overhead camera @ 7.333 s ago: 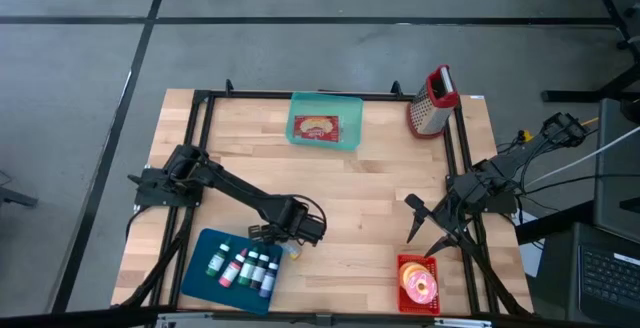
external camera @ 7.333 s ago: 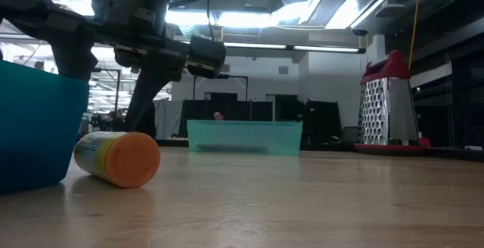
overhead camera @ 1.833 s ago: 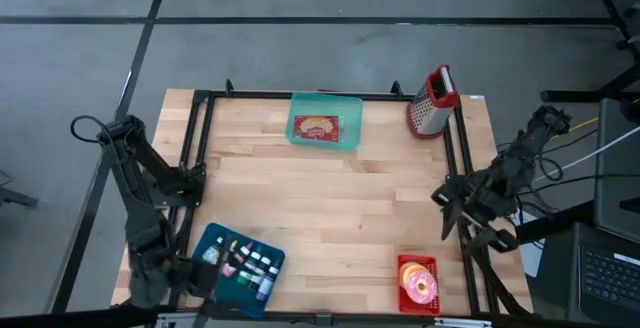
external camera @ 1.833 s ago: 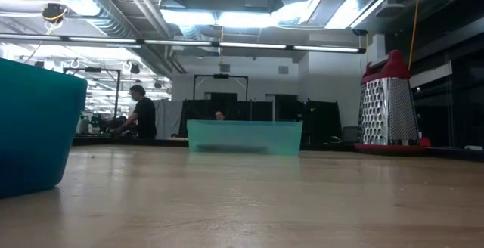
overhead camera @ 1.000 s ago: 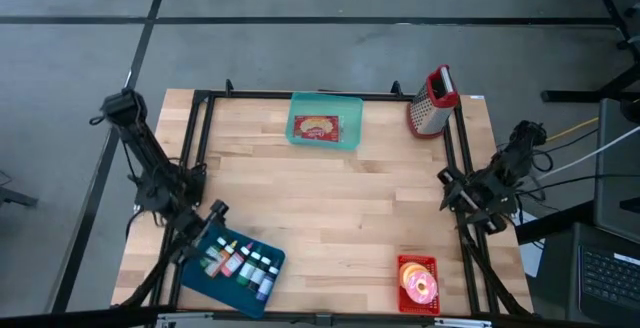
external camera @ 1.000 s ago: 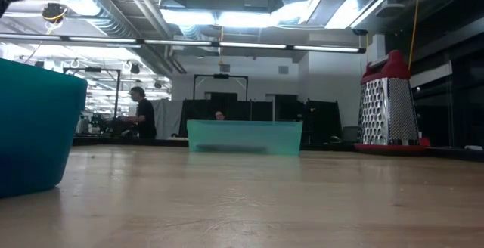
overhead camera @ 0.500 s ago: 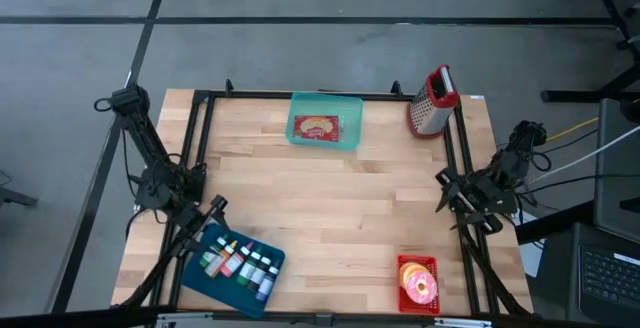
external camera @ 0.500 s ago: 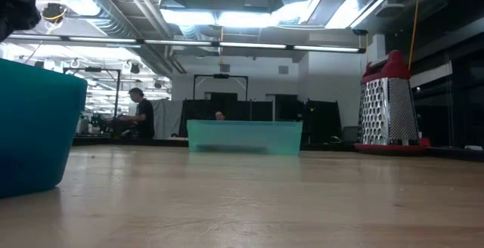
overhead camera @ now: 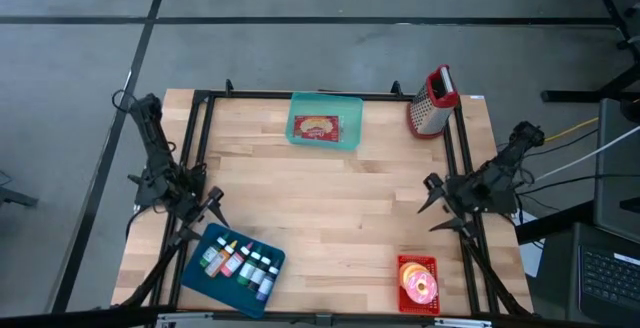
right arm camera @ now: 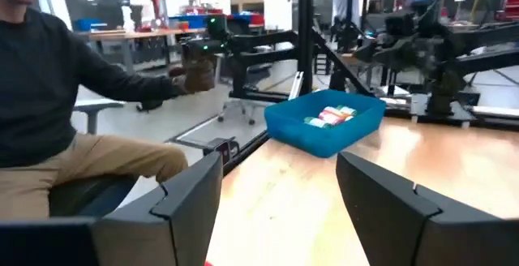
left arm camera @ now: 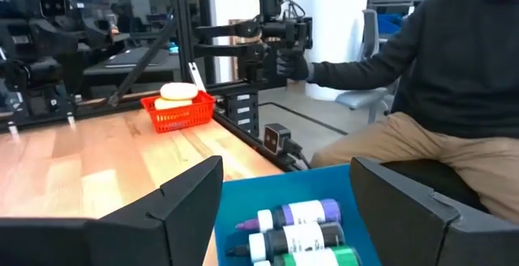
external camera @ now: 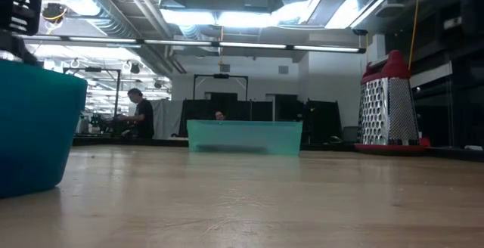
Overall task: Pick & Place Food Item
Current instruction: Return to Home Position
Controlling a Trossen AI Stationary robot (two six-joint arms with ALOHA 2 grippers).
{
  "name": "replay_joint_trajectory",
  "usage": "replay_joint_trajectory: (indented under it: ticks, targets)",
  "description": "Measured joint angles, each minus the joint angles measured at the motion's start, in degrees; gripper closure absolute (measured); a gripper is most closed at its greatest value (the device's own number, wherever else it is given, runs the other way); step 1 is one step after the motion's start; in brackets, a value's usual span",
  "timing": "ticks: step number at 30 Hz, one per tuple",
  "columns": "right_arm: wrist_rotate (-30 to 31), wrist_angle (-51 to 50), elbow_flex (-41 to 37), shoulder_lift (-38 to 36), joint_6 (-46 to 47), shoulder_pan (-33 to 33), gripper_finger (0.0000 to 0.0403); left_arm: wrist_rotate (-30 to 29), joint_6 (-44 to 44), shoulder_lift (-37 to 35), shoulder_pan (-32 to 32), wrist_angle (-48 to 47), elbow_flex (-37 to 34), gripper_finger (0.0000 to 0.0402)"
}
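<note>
A: Which step are we on?

B: I'd say the last one, parking the arms. The left hand (overhead camera: 203, 217) hangs over the desk (overhead camera: 330, 203) edge at about 8 o'clock, just above the dark blue bin (overhead camera: 214, 232). Its fingers are spread wide with nothing between them. The right hand (overhead camera: 430, 205) sits at about 4 o'clock, equally open and empty.

A: So what is left to do?

B: Probably only folding each arm onto its rest. The left one should lift clear without clipping the bin's rim.

A: And the food items?

B: The food coloring bottles (overhead camera: 240, 266) lie in the bin at about 7 o'clock. They are side by side in a neat row. The left wrist view shows purple, black and green ones (left arm camera: 302, 227), capped and on their sides.

A: Anything loose on the desk?

B: No bottles that I can see. The red basket (overhead camera: 418, 280) at 5 o'clock and the grater (overhead camera: 432, 100) at 2 o'clock stand well apart from the bin.
</note>
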Motion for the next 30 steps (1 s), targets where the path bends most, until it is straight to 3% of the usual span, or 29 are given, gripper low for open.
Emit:
replay_joint_trajectory:
  ticks: [2, 6, 14, 20, 25, 28, 30]
  targets:
    - [-0.72, 6.23, -4.43, 0.04, 0.06, 0.0, 0.0158, 0.14, 0.0, -4.21, 0.0, -4.04, 0.0, 0.0136]
    - [-1.57, 8.1, -4.61, 0.71, 0.86, 0.0, 0.0158, 3.91, 4.38, -8.52, 0.0, -4.88, 0.02, 0.0136]
    - [-2.13, 7.43, -4.71, 0.83, 2.24, -0.01, 0.0158, 5.68, 8.02, -7.06, 0.11, -5.06, 0.02, 0.0137]
    - [-2.13, 7.41, -4.71, 0.85, 1.32, -0.02, 0.0158, 19.84, 2.32, -7.96, 0.11, -6.65, 0.02, 0.0137]
    - [-1.89, 7.44, -4.71, 1.46, -1.73, -0.02, 0.0158, 23.95, 0.03, -8.76, 0.22, -7.36, 0.02, 0.0137]
    - [-1.96, 7.48, -4.71, 3.12, -3.63, -0.02, 0.0158, 29.43, 2.24, -8.65, 0.81, -8.22, 0.07, 0.0136]
    - [-2.15, 7.39, -4.71, 4.91, -4.25, -0.02, 0.0158, 29.28, 2.97, -7.75, 0.81, -8.26, 0.07, 0.0137]
